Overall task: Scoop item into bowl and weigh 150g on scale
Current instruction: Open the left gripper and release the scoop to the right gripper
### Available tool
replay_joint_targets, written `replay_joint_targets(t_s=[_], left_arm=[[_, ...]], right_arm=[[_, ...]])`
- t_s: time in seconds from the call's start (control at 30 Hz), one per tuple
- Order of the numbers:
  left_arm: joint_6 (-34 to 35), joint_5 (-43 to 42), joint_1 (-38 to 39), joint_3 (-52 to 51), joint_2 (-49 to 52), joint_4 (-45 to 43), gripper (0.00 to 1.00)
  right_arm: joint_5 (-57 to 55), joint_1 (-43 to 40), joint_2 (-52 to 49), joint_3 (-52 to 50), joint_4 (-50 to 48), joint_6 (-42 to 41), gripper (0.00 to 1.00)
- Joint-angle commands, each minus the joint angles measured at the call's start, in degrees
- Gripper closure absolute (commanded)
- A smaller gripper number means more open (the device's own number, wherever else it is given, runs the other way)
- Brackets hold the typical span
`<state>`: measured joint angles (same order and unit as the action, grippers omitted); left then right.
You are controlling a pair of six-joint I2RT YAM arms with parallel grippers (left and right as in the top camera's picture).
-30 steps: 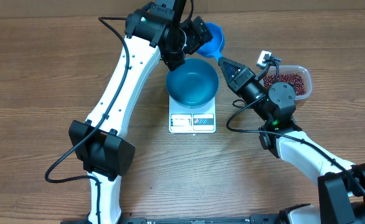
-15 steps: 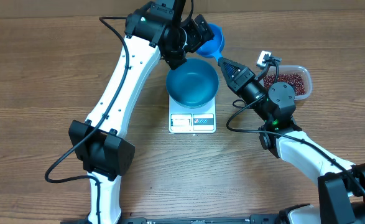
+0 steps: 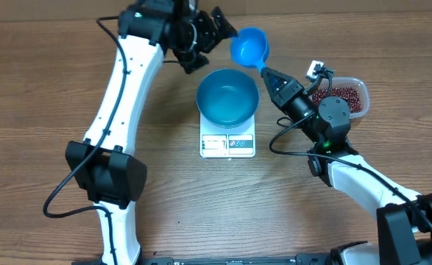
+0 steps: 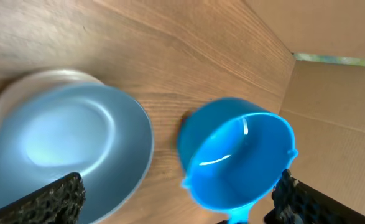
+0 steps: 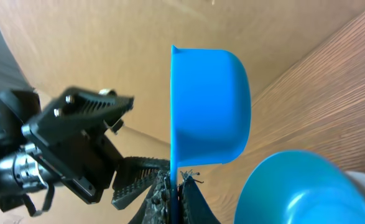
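The round blue bowl (image 3: pixel 228 97) stands on the white scale (image 3: pixel 227 144) at mid table, and its inside shows only bare blue. My right gripper (image 3: pixel 267 73) is shut on the handle of a small blue scoop (image 3: pixel 250 48), held edge-up just behind the bowl. The scoop (image 4: pixel 238 158) looks empty. My left gripper (image 3: pixel 217 35) hangs open to the left of the scoop, apart from it. Its black fingertips (image 4: pixel 58 198) frame both bowl (image 4: pixel 64 146) and scoop. The item, dark red-brown beans (image 3: pixel 341 97), lies in a clear tub at the right.
The clear tub (image 3: pixel 360 87) sits just behind my right wrist. A cardboard wall (image 4: pixel 331 93) rises along the table's back edge, close behind the scoop. The left gripper's body (image 5: pixel 76 143) shows just left of the scoop (image 5: pixel 207 106) and bowl (image 5: pixel 306 186).
My left arm has drawn back to the left, away from the scoop and the bowl's rim, staying open. The right gripper, scoop and bowl have hardly moved.
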<state>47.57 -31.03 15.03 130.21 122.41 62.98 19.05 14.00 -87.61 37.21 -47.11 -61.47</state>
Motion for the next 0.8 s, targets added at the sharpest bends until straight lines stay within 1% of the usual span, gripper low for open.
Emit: replay_joint_targets(t_s=[0.0,0.1,0.13,0.27,0.37,0.4,0.43,0.5,0.57,0.63,0.67,0.73,0.77], left_arm=[[-10.8,-1.9,-1.2,1.6,-2.4,-1.0,0.03],[-23.8,-2.1,-1.5,1.6,-3.7,-0.9,0.02],[-30.8,-2.3,-1.5,1.6,-4.3,0.5,0.0],[-48.8,-4.0,-0.5,1.6,-5.0,6.8,0.0],[-58.6,-4.6,0.9,1.6,-5.0,11.3,0.05],[-62.2,-4.6,1.7,1.6,-5.0,12.9,0.09],[-65.3,-4.6,2.4,1.6,-5.0,14.2,0.11],[-70.0,-4.5,3.8,1.6,-5.0,16.3,0.11],[-74.6,-4.5,5.5,1.6,-5.0,18.4,0.04],[-78.1,-4.4,7.2,1.6,-5.0,20.1,0.01],[-79.8,-4.4,8.0,1.6,-5.0,20.9,0.02],[-82.1,-4.3,9.5,1.5,-5.0,22.1,0.11],[-82.6,-4.3,10.2,1.5,-5.0,22.6,0.13]], right_arm=[[-1.0,-2.3,0.3,0.6,-0.5,0.5,0.96],[-1.0,-4.5,0.4,0.6,-0.5,0.5,0.96],[-1.0,-5.5,0.4,0.6,-0.5,0.5,0.96],[-1.0,-7.5,0.4,0.6,-0.6,0.5,0.96],[-1.0,-8.0,0.4,0.6,-0.5,0.5,0.96],[-1.0,-8.1,0.4,0.6,-0.6,0.5,0.96],[-1.0,-8.1,0.4,0.6,-0.5,0.5,0.96],[-1.0,-8.1,0.4,0.6,-0.5,0.5,0.96],[-1.0,-8.1,0.4,0.6,-0.5,0.5,0.96],[-1.0,-8.1,0.4,0.6,-0.5,0.5,0.96],[-1.0,-8.1,0.4,0.6,-0.5,0.5,0.96],[-1.0,-8.1,0.4,0.6,-0.5,0.5,0.96],[-1.0,-8.1,0.4,0.6,-0.5,0.5,0.96]])
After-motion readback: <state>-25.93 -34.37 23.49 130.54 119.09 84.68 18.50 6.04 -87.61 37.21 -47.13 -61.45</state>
